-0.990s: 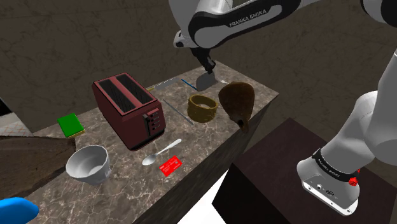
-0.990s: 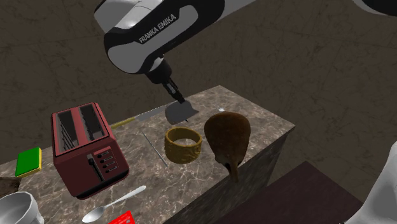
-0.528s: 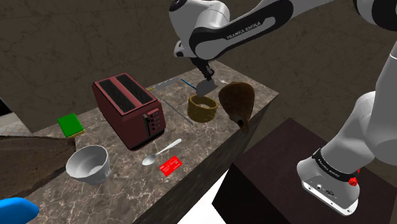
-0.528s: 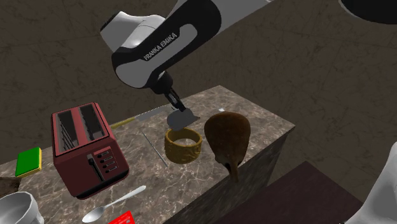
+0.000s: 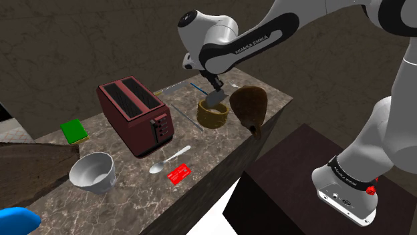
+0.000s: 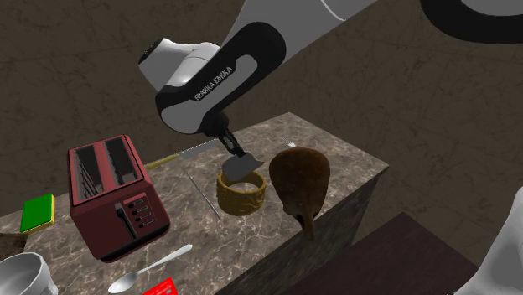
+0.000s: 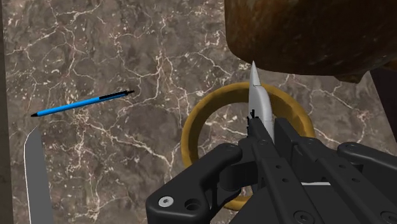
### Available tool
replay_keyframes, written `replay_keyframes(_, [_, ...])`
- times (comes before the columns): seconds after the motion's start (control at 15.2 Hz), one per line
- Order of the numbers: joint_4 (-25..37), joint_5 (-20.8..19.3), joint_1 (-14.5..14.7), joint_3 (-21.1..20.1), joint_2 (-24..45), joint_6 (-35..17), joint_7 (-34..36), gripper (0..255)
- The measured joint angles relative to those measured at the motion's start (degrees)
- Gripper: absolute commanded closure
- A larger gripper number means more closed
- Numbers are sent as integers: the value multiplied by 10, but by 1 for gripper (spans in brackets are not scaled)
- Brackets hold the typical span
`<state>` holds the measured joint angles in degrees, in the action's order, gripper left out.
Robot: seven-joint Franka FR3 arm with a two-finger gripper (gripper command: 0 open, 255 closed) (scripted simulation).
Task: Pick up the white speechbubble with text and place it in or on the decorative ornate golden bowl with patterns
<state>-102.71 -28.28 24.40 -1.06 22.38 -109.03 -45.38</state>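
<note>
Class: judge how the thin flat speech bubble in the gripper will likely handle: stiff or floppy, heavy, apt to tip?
Probably stiff: the speech bubble stands straight from the gripper without drooping. Likely light, being so thin edge-on. Released over the golden bowl, it may well land leaning on the rim rather than flat.

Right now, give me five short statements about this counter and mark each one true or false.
1. The gripper is shut on the pale speech bubble. True.
2. The speech bubble lies flat on the counter. False: it hangs over the opening of the golden bowl.
3. In the shoulder view the golden bowl stands between the toaster and the brown object. True.
4. The blue pen lies inside the golden bowl. False: it lies on the counter, apart from the bowl.
5. The spoon rests in the white bowl. False: it lies on the counter beside the red card.
</note>
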Motion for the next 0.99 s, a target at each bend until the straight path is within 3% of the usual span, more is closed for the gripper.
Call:
replay_keyframes(0.4, [-1, -1, 0, 0, 2, -3, 2, 255])
replay_keyframes(0.46, [-1, -1, 0, 0, 2, -3, 2, 0])
replay_keyframes(0.86, [-1, -1, 0, 0, 2, -3, 2, 0])
replay_keyframes(0.99, [13, 4, 6, -4, -4, 18, 0, 0])
